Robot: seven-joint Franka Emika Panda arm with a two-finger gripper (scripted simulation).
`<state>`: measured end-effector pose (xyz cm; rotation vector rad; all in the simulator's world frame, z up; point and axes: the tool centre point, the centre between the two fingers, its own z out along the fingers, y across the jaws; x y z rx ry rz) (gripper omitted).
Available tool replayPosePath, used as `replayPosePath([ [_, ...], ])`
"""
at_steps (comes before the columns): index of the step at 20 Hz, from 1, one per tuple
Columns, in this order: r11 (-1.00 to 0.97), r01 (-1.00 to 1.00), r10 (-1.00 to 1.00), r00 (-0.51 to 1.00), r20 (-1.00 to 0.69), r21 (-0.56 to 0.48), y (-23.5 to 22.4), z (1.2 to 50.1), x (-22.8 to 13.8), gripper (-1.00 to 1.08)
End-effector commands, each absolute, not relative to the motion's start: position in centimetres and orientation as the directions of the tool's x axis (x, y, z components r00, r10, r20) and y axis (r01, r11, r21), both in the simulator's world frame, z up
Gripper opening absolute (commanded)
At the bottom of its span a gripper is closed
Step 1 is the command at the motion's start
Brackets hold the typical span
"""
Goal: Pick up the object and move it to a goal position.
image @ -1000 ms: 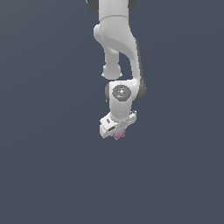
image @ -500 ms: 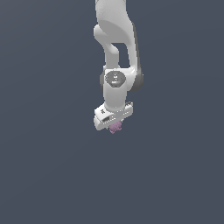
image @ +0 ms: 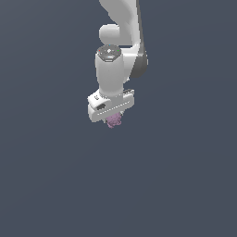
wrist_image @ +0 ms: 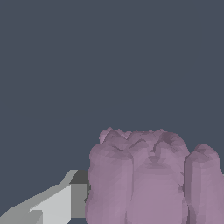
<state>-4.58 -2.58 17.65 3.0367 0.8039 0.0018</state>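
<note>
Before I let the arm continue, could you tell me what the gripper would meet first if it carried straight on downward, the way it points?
Nothing visible: the gripper holds the pinkish-purple blob, and below them there is only plain grey; depth is unclear.

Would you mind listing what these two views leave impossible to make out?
- Exterior view: most of the purple object is hidden behind the gripper; only small parts of its fingers show, and any contact cannot be seen.
- Wrist view: the object fills the lower frame and is cut off by the edge; only one finger shows, the other is hidden.
- No goal marker or surface shows in either view.
</note>
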Motion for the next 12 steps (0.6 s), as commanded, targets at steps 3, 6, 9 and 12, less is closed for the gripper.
replayPosePath([
  [3,-0.869,0.495,0.495,0.869,0.001,0.0,-3.8,20.3,-5.4,-1.0],
  [6,-0.869,0.495,0.495,0.869,0.001,-0.001,-4.4,21.6,-5.7,-1.0],
  [9,-0.869,0.495,0.495,0.869,0.001,-0.001,-4.8,22.3,-5.9,-1.0],
  [12,-0.869,0.495,0.495,0.869,0.0,0.0,-4.9,22.6,-5.9,-1.0],
])
